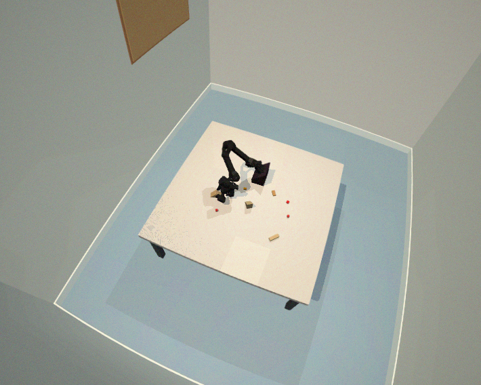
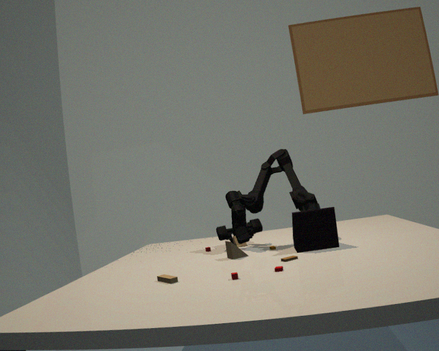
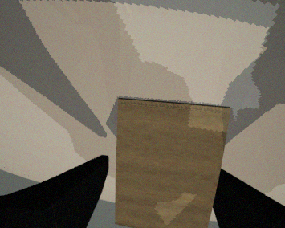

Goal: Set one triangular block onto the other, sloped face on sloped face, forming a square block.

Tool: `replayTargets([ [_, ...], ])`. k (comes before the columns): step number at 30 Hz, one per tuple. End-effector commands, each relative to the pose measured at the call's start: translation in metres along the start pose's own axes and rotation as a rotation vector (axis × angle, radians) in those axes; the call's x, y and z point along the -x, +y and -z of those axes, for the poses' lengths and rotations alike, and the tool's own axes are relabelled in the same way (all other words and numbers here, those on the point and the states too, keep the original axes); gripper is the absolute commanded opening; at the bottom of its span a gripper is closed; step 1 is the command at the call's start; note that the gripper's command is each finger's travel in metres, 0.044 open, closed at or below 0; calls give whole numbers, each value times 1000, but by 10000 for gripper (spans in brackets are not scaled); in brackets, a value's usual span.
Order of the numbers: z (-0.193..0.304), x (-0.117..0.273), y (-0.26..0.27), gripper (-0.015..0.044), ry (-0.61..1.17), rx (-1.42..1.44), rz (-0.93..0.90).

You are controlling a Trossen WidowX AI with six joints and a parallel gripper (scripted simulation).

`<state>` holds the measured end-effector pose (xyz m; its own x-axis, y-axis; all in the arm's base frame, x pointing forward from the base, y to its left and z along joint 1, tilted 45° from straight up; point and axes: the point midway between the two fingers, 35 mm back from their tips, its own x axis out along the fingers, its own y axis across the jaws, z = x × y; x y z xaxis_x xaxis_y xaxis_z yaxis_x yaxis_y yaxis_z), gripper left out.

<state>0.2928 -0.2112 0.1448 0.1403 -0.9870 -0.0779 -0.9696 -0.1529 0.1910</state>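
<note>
One wooden triangular block stands on the table beneath my hand, partly hidden by it in the top and exterior views. My gripper is partly open around this block. In the wrist view the right finger is at the block's right edge, and a narrow gap shows between the left finger and the block. The other triangular block stands apart on the table, with its triangular end visible in the exterior view. My hand hides the fingertips in the top and exterior views.
A red cube lies near the hand. Two more red pieces lie farther off. A small orange piece lies near the arm's black base. Two tan bars lie apart.
</note>
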Motion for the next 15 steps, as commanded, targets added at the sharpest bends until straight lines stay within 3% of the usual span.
replayTargets([
  [1, 0, 0, 0, 243, 0, 0, -1],
  [10, 0, 0, 0, 183, 0, 0, -1],
  [15, 1, 2, -1, 52, -3, 0, -1],
])
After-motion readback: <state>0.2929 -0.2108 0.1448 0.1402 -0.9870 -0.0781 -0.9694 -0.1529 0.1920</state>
